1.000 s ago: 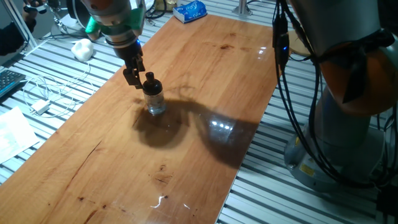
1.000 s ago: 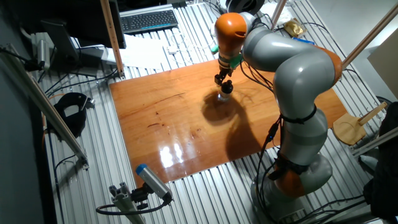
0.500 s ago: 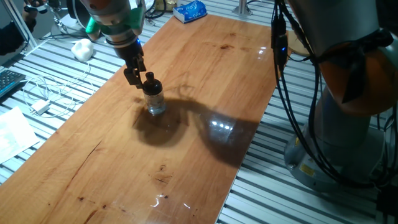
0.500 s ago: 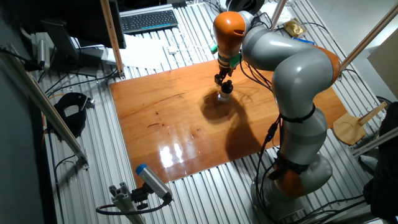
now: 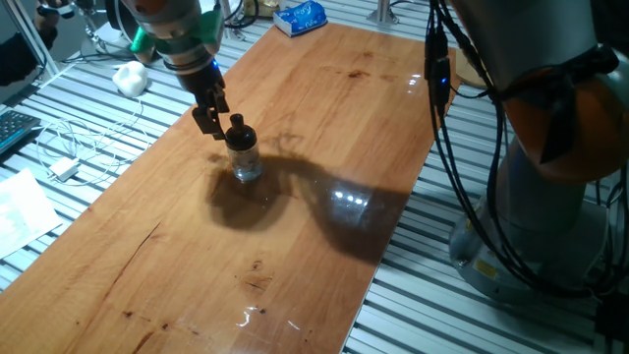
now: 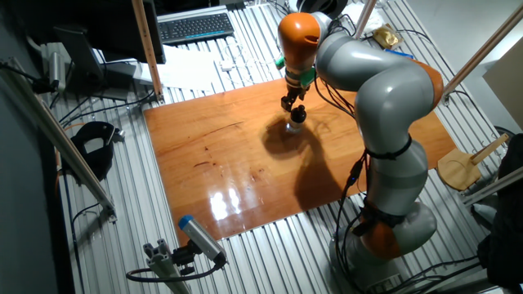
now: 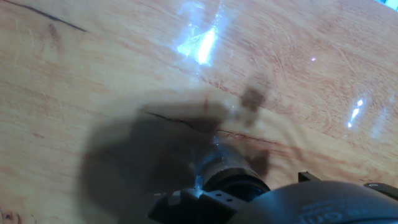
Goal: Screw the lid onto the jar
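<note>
**Black cap sits on the little glass jar**

In the hand view, the dark body of the hand fills the bottom edge. Just past it is the small black round lid (image 7: 233,180), seen from above, with the shiny wooden table top (image 7: 124,74) behind it. The fingers do not show clearly here.

In one fixed view, the small clear glass jar (image 5: 246,162) stands upright on the wide brown wooden table, toward the far left part of it. The lid (image 5: 237,129) sits on top of the jar. The black two-finger gripper (image 5: 211,113) hangs just beside the lid, on its left and a little higher. I cannot tell if the fingers touch the lid, or how wide they stand.

Farther back, past the table edge, lie a white lump (image 5: 129,77) and a blue packet (image 5: 300,17).

In the other fixed view, the big grey and orange arm (image 6: 368,90) bends over the table to the jar (image 6: 297,122).
</note>
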Controlling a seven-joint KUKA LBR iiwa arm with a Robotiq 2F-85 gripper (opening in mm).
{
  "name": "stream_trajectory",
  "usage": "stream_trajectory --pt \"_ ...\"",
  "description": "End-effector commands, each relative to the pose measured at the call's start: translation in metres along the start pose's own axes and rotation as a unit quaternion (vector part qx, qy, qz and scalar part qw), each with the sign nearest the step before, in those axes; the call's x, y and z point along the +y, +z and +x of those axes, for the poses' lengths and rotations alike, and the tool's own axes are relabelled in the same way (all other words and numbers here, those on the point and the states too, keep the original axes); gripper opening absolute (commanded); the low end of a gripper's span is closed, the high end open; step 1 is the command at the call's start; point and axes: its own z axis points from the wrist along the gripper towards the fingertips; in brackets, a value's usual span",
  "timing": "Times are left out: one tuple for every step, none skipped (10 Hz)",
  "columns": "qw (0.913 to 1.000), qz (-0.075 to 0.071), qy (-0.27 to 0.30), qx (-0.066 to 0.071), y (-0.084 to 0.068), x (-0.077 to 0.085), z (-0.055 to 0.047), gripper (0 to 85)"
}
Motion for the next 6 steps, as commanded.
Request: stream_trajectory --pt "1.0000 -0.001 0.000 -0.007 -0.0003 -0.0001 0.0000 68.0" --pt "1.0000 -0.003 0.004 -0.008 -0.0003 -0.0001 0.0000 68.0" --pt "0.9999 -0.002 0.006 -0.014 -0.0003 -0.0001 0.0000 68.0" --pt "0.9998 -0.002 0.010 -0.016 -0.0003 -0.0001 0.0000 68.0" --pt "0.9999 -0.004 0.015 -0.008 -0.0003 -0.0001 0.0000 68.0" --pt "0.9998 -0.004 0.018 -0.008 -0.0003 -0.0001 0.0000 68.0"
